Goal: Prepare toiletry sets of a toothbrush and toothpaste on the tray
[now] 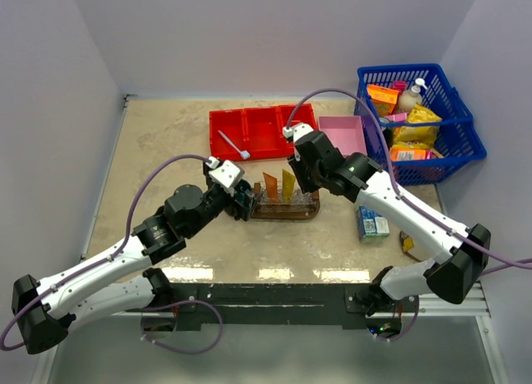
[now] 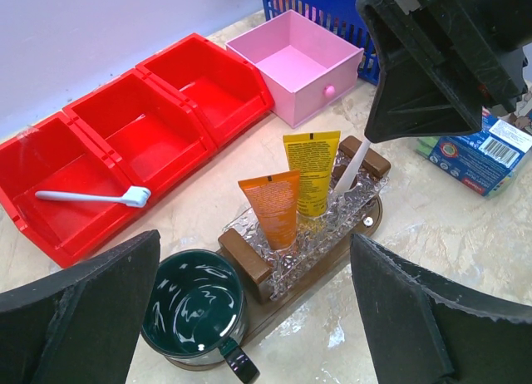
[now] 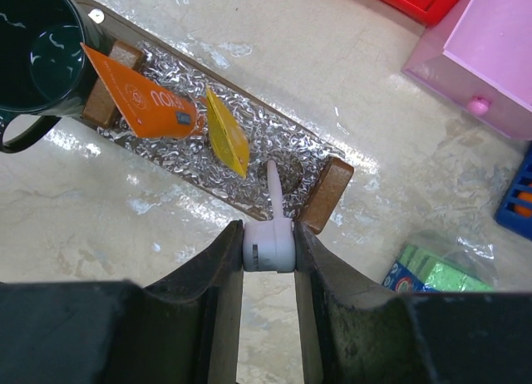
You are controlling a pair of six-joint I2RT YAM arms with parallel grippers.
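The dark wooden tray (image 1: 287,214) carries a clear ribbed holder (image 3: 166,151) with wooden end blocks. A deep orange toothpaste (image 2: 272,208) and a yellower toothpaste (image 2: 311,169) stand in it. My right gripper (image 3: 268,234) is shut on the head of a white toothbrush (image 3: 273,189). The handle points down into a hole at the holder's right end. My left gripper (image 2: 253,268) stands open and holds nothing, high up near the tray's left end and a dark green mug (image 2: 193,313). Another toothbrush (image 2: 91,197) lies in the red bin's left compartment.
The red three-compartment bin (image 1: 262,130) and a pink box (image 1: 342,135) stand behind the tray. At the back right is a blue basket (image 1: 420,122) of goods. A green and blue packet (image 1: 374,224) lies right of the tray.
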